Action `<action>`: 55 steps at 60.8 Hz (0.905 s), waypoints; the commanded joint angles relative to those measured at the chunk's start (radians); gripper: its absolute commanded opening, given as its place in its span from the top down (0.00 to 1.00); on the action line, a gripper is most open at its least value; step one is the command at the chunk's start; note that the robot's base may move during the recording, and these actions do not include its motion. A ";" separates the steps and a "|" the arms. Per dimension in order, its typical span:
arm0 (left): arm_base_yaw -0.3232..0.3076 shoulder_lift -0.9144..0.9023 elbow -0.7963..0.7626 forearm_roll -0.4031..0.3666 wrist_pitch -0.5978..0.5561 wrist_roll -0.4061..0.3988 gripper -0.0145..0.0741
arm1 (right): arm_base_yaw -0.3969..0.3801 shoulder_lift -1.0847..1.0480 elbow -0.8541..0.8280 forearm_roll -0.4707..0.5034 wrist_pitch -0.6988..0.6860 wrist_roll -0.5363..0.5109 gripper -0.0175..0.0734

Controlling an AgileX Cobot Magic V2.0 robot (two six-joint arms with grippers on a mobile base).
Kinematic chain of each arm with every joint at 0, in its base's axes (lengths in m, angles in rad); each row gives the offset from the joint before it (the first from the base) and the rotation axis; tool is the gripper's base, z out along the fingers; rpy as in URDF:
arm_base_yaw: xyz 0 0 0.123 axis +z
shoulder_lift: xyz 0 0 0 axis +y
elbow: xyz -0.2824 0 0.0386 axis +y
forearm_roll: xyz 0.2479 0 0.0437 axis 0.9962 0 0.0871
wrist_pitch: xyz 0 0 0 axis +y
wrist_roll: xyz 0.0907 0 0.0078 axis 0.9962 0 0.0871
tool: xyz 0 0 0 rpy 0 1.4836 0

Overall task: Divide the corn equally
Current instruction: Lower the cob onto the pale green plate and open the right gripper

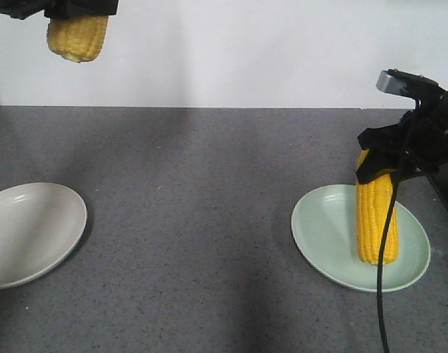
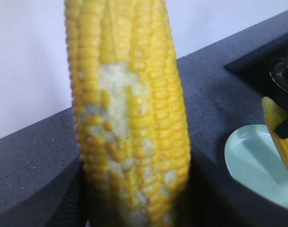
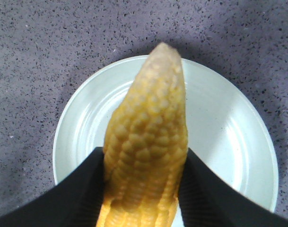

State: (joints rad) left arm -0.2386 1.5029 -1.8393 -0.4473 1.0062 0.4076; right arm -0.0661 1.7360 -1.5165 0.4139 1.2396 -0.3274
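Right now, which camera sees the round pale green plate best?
The front view: the whole pale green plate shows, under the corn cob the right gripper holds. The right wrist view has corn covering its middle; the left wrist view catches one edge.

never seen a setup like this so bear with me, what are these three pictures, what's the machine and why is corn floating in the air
It is a robot with two arms, each ending in a pincer, and three cameras. The wide picture looks at the grey table from the front. The other two come from cameras on the wrists, so they sit very close to what each arm holds.

The left pincer holds one corn cob high in the air; its close-up shows patches of missing kernels. The right pincer grips a second cob standing upright over the green plate. Whether its end touches the plate cannot be told.

A white plate on the left has nothing on it.
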 commanded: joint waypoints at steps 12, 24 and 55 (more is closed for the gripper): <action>-0.002 -0.031 -0.030 -0.033 -0.069 -0.007 0.69 | 0.001 -0.007 -0.022 0.026 0.048 0.002 0.54; -0.002 -0.031 -0.030 -0.033 -0.069 -0.007 0.69 | 0.001 0.004 -0.022 0.030 0.048 0.000 0.54; -0.002 -0.031 -0.030 -0.033 -0.070 -0.007 0.69 | 0.001 0.038 -0.022 0.032 0.048 0.005 0.49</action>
State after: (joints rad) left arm -0.2386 1.5048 -1.8393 -0.4473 1.0062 0.4076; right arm -0.0661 1.8202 -1.5165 0.4158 1.2328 -0.3214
